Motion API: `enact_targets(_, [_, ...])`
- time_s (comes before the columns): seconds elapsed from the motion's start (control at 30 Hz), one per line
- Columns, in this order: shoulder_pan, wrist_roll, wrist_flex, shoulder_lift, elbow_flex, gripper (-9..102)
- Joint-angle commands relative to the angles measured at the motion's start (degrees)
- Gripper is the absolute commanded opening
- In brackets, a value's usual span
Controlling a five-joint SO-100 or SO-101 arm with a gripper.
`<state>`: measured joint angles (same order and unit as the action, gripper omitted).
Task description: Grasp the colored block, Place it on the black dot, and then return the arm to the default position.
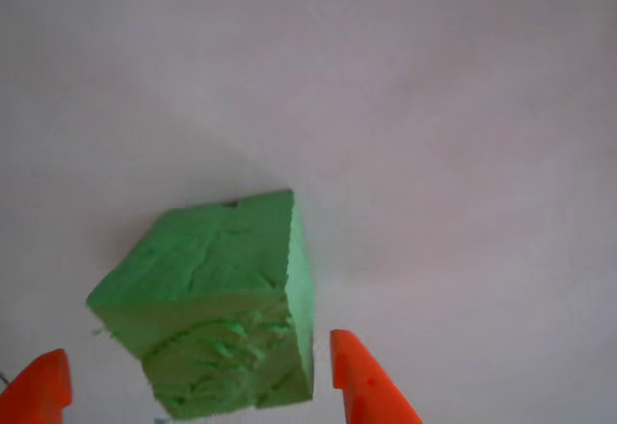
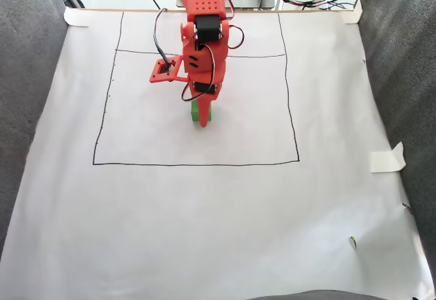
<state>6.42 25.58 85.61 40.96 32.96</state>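
Item: bright green, crumbly-faced foam cube [image 1: 217,299], resting on the white paper sheet [image 2: 204,211] covering my worktop, inside the thin drawn black rectangle [image 2: 197,164]. Item: my orange two-finger plastic pincer [image 1: 207,385], fingers spread apart, one tip on each side of the cube, not clamping it; the fixed view shows the arm [image 2: 201,41] directly above the cube.

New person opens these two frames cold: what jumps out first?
The bright green foam cube with cracked faces, low and left of centre in the other view, flanked by the two orange fingers of the open end effector. In the fixed view, the orange arm reaches down from the top edge over the cube, inside the thin drawn rectangle on white paper.
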Motion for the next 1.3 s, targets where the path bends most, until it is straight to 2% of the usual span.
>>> enact_targets(0.0, [0.09, -0.35, -1.41, 6.33, 2.29, 37])
enact_targets(0.3, [-0.09, -2.11, -3.34, 17.84, 14.77, 38])
enact_targets(0.33, [-0.09, -2.29, -3.78, 20.39, 17.23, 35])
enact_targets(0.47, [-0.35, -3.87, -5.63, 32.52, 28.65, 3])
enact_targets(0.5, [-0.44, -4.13, -6.15, 35.77, 31.99, 0])
enact_targets(0.73, [-1.49, -7.65, -15.73, 58.01, 57.39, 0])
enact_targets(1.0, [-2.99, -12.13, -32.70, 82.53, 88.24, 0])
enact_targets(1.13, [-2.90, -15.82, -35.68, 94.13, 98.96, 0])
enact_targets(1.27, [-2.37, -18.63, -31.64, 107.31, 105.73, 0])
